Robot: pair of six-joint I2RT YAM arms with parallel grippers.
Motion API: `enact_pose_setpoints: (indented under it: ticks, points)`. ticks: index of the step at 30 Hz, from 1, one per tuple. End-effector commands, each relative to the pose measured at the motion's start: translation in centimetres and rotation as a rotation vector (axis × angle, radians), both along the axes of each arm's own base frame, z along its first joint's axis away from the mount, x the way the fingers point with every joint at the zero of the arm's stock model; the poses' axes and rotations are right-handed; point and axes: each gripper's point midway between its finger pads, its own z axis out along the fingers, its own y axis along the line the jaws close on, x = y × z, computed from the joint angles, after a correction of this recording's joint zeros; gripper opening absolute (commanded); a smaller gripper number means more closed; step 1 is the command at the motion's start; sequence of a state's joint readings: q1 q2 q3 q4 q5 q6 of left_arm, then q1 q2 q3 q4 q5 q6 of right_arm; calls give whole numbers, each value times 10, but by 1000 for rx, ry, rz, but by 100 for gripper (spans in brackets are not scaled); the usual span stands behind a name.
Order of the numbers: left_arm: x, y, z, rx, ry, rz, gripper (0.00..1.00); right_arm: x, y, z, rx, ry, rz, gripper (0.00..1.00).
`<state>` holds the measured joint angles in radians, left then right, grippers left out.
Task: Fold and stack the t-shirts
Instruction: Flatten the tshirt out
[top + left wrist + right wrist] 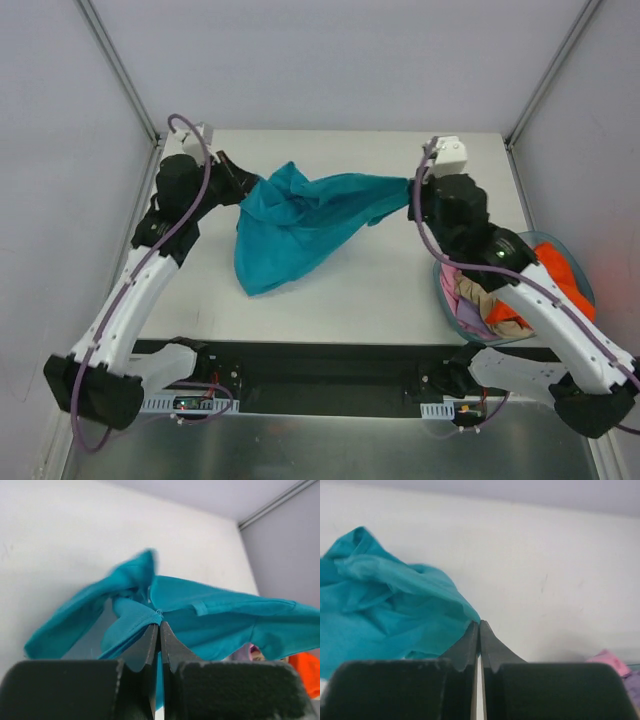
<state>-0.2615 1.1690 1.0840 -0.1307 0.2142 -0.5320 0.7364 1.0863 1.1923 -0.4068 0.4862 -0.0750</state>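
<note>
Above my white bench (pixel 390 290), between pale grey walls (pixel 340 60), my left claw (pixel 248 186) at ten o'clock and right claw (pixel 411 192) at two each pinch the teal t-shirt (pixel 300 225), stretched between them, sagging toward six.

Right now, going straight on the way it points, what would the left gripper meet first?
The teal t-shirt: the left gripper is shut on it, cloth bunched directly ahead of its tips.
</note>
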Motion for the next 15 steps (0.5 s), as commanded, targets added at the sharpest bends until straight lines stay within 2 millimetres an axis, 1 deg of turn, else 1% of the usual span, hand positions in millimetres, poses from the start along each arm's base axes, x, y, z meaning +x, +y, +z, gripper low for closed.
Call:
enact_pose_setpoints:
  ticks: [1,2,3,4,5,6,7,8,9,10,11,13,14,15]
  points:
    - [-38,19,86,-47,-249,48,0,-18,-48,120,42,-295,-70,1]
    - [-48,21,111,-59,-313,41,0,-23,-48,135,59,-330,-49,1]
    - [-58,24,127,-61,-360,38,0,-31,-54,161,91,-382,-42,1]
    - [-74,28,148,-73,-420,40,0,-38,-60,176,97,-419,-33,1]
    - [-86,32,171,-87,-476,45,0,-44,-60,187,112,-442,-6,1]
    - [-94,36,183,-95,-505,52,0,-51,-61,200,129,-465,15,1]
    - [-107,42,196,-104,-541,68,0,-62,-66,221,165,-508,37,1]
    - [-118,47,213,-117,-581,82,0,-70,-63,230,179,-527,87,1]
    - [-125,52,220,-127,-595,103,0,-76,-64,237,191,-541,106,1]
    - [-134,61,228,-135,-620,138,0,-84,-69,250,210,-569,112,1]
    - [-141,65,236,-142,-641,155,0,-88,-71,254,213,-578,122,1]
    - [-147,75,239,-141,-658,199,0,-89,-73,256,207,-578,116,1]
    - [-145,76,237,-141,-650,209,0,-87,-78,253,197,-565,84,1]
    - [-143,76,234,-143,-636,209,0,-81,-77,247,187,-542,63,1]
